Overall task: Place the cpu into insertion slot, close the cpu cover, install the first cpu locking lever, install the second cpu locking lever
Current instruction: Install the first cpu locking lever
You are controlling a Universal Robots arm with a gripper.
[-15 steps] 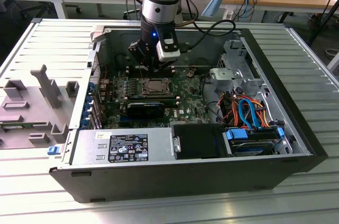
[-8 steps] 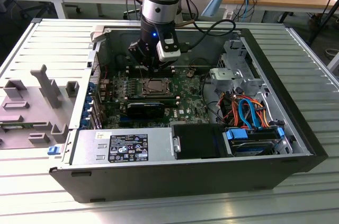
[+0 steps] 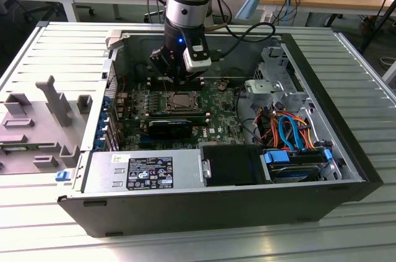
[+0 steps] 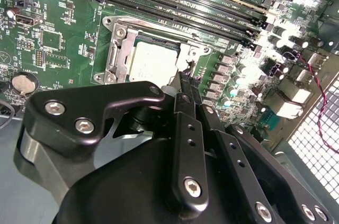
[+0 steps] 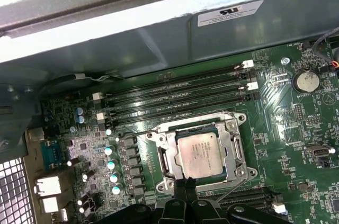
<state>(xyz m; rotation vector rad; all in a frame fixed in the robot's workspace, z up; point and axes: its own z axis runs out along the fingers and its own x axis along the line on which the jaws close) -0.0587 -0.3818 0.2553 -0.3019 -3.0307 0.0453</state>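
The cpu [image 5: 200, 153], a silvery square chip, lies flat in the insertion slot [image 5: 239, 118] on the green board. The cpu cover [image 5: 231, 140] is folded down around it, and the chip shows through its window. A thin wire lever [image 5: 233, 188] slants up from the socket's corner beside my fingers. My gripper [image 5: 185, 186] hovers at the socket's edge with its fingers pressed together and nothing visible between them. In the second wrist view the gripper [image 4: 184, 78] reaches the rim next to the cpu [image 4: 153, 61]. In the exterior view the gripper [image 3: 179, 79] hangs just behind the socket [image 3: 184, 99].
Long black memory slots [image 5: 175, 99] run beside the socket, with the grey case wall [image 5: 159, 33] just beyond them. A coin battery [image 5: 306, 81] sits on the board. The power supply [image 3: 145, 172] and a drive bay with coloured cables [image 3: 291, 132] fill the case's near side.
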